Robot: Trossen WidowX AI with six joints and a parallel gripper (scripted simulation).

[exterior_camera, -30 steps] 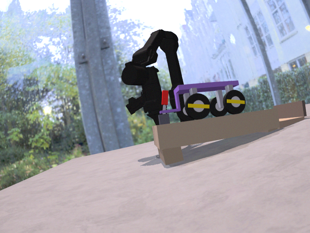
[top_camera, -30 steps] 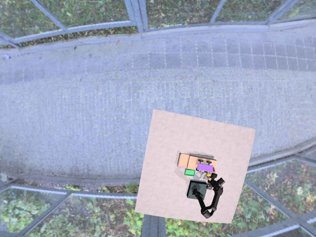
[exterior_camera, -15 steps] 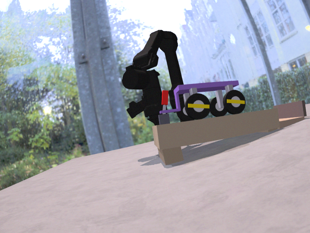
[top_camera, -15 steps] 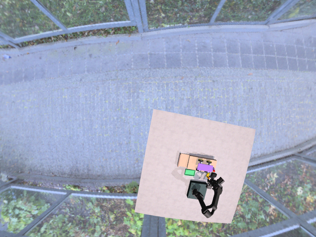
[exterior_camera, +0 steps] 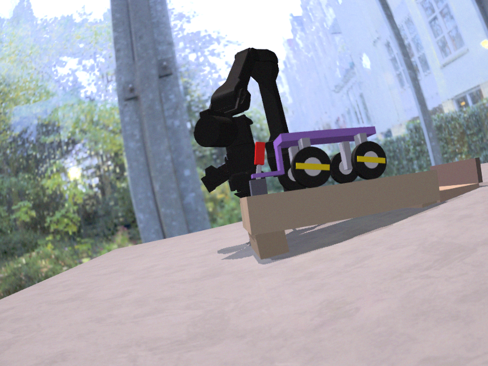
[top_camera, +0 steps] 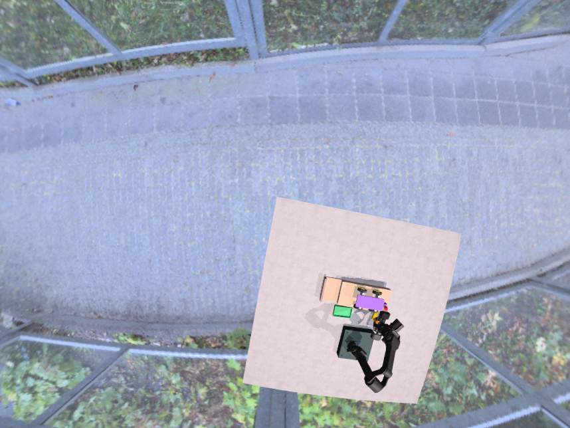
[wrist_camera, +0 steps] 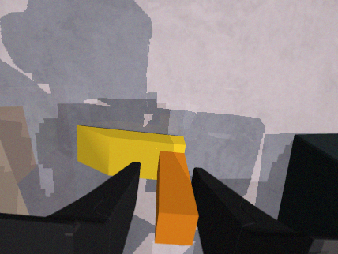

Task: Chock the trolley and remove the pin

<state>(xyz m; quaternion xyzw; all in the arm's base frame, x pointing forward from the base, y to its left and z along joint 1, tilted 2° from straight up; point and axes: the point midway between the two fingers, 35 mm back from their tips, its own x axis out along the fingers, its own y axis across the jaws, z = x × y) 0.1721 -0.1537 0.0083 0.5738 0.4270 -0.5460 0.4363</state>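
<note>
With the ramp point(top_camera: 347, 293) point(exterior_camera: 346, 200) as our landmark, we see the yellow chock point(top_camera: 375, 316) point(wrist_camera: 134, 151) beside it, off its surface. Our gripper point(top_camera: 377, 321) point(wrist_camera: 166, 173) stands partly spread around the chock's orange handle point(wrist_camera: 176, 197); we cannot tell whether it grips. The trolley point(top_camera: 369, 302) point(exterior_camera: 327, 136) stands on the ramp.

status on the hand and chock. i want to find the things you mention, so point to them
hand point(wrist_camera: 166, 173) partly open, fingers either side of orange handle point(wrist_camera: 176, 193); chock point(wrist_camera: 136, 151) off the ramp point(top_camera: 332, 289) point(exterior_camera: 342, 204); stop pin point(top_camera: 385, 308) point(exterior_camera: 259, 153) still in

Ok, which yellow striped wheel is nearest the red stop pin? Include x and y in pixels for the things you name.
The uphill striped wheel point(top_camera: 377, 292) point(exterior_camera: 312, 166); the other one point(top_camera: 361, 290) point(exterior_camera: 369, 159) sits farther downhill from the stop pin point(top_camera: 385, 308) point(exterior_camera: 259, 153).
</note>
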